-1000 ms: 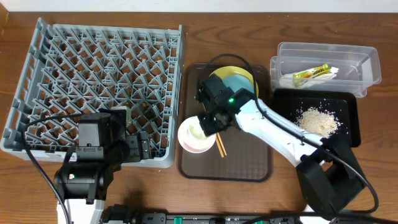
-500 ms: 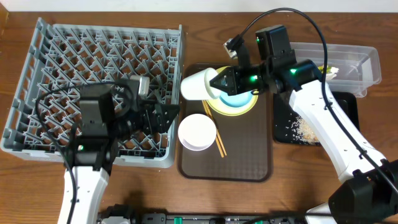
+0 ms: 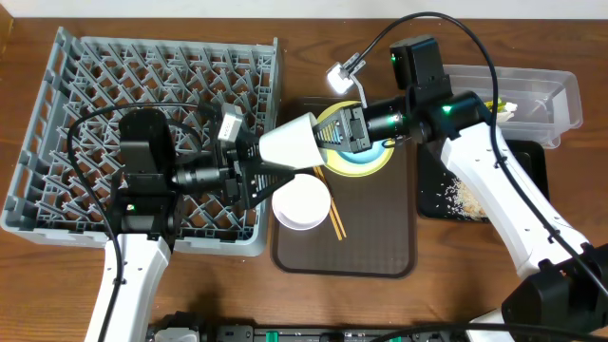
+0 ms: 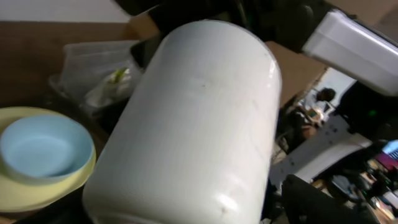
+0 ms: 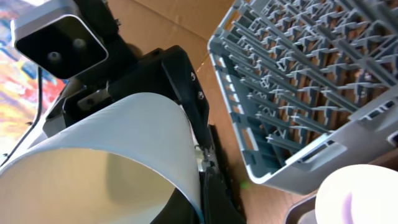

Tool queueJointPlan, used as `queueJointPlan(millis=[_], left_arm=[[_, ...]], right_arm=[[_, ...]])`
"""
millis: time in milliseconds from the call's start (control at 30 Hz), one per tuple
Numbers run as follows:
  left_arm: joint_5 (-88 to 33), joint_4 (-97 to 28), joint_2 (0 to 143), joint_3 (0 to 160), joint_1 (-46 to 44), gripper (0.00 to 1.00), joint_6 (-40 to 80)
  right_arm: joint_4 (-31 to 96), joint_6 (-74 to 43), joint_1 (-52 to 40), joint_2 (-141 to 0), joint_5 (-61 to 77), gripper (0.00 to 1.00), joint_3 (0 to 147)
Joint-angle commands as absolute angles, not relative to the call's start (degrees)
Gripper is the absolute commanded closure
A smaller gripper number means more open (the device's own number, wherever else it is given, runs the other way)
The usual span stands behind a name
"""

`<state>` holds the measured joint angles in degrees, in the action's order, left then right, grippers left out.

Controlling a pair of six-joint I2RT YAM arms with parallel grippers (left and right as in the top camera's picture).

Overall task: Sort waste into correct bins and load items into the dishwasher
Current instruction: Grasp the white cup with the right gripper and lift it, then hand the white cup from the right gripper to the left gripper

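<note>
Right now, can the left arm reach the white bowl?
Probably not yet: the left gripper is taken up with the small white cup the right gripper holds, though the white bowl lies close.

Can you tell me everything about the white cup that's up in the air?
The white cup is plain, smooth and a little shiny, and wider at the rim than at the base. The part of its inside that shows looks empty. It lies on its side in the air, over the left edge of the brown tray, between the two arms. The right gripper holds its rim end. The left gripper is at its base end, but I cannot tell if it is gripping.
</note>
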<state>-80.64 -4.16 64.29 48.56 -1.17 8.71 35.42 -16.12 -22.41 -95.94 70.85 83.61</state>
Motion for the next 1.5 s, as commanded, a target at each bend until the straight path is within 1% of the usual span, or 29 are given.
queueJointPlan(millis=[0,300,433,467,533,567,800,833,933,967,1033,1100,1133,1167,1200,1267,1367,1400,1467], left_arm=[[-84.68,-3.60,64.29,49.25,-0.99,0.15,8.32],[-84.66,-1.83,64.29,49.25,-0.99,0.16,8.29],[-84.66,-1.80,64.29,49.25,-0.99,0.21,8.29],[-84.66,-1.80,64.29,49.25,-0.99,0.25,8.29],[-84.66,-1.78,64.29,49.25,-0.99,0.27,8.29],[-84.66,-1.78,64.29,49.25,-0.97,0.30,8.29],[-84.51,-1.78,64.29,49.25,-0.97,0.33,8.27],[-84.40,-1.80,64.29,49.25,-0.97,0.33,8.27],[-82.06,-2.33,64.29,49.25,-0.97,0.33,8.27],[-79.13,-3.18,64.29,49.23,-0.97,0.33,8.25],[-71.59,-5.34,64.29,49.23,-0.93,0.33,8.23],[-64.23,-8.03,64.29,49.23,-0.93,0.33,8.21],[-61.84,-9.02,64.29,49.25,-0.93,0.33,8.10],[-54.59,-12.27,64.29,49.25,-0.93,0.34,7.55],[-51.20,-13.74,64.29,49.25,-0.93,0.35,7.55],[-38.74,-20.25,63.92,49.43,-0.93,0.36,7.55],[-28.45,-27.07,63.22,50.81,-0.93,0.37,7.53],[-21.76,-32.91,62.89,53.23,-0.93,0.39,7.55],[-14.22,-41.93,62.92,57.98,-0.93,0.40,7.55]], right_arm=[[35.38,-16.32,-23.38,-95.92,74.02,0.99,83.90],[36.67,-16.75,-24.84,-95.92,74.00,0.99,83.90],[37.08,-16.73,-24.84,-95.92,74.00,0.99,83.90],[37.08,-16.73,-24.84,-95.92,74.00,0.99,83.88],[37.08,-16.73,-24.84,-95.92,74.00,0.99,83.88],[37.10,-16.73,-24.84,-95.92,74.00,0.99,83.90],[37.10,-16.73,-24.84,-95.92,74.00,0.98,83.90],[37.10,-16.73,-24.84,-95.92,74.00,0.92,83.88],[37.08,-16.69,-24.25,-95.92,73.73,0.68,83.88],[37.08,-16.64,-23.44,-95.92,73.23,0.61,83.88],[37.28,-16.67,-21.61,-95.92,70.37,0.57,83.88],[40.07,-16.67,-19.07,-95.92,60.14,0.48,83.88],[41.76,-16.53,-18.17,-95.92,54.54,0.47,83.88],[46.52,-15.73,-16.36,-95.92,40.18,0.47,83.90],[47.64,-15.27,-16.01,-95.92,37.54,0.47,83.90],[51.68,-12.10,-15.14,-95.72,31.18,0.48,83.90],[54.13,-10.11,-15.00,-95.09,27.46,0.48,83.90],[55.48,-9.96,-15.00,-94.19,24.14,0.48,83.90],[56.97,-9.28,-14.90,-92.73,20.03,0.48,83.92]])
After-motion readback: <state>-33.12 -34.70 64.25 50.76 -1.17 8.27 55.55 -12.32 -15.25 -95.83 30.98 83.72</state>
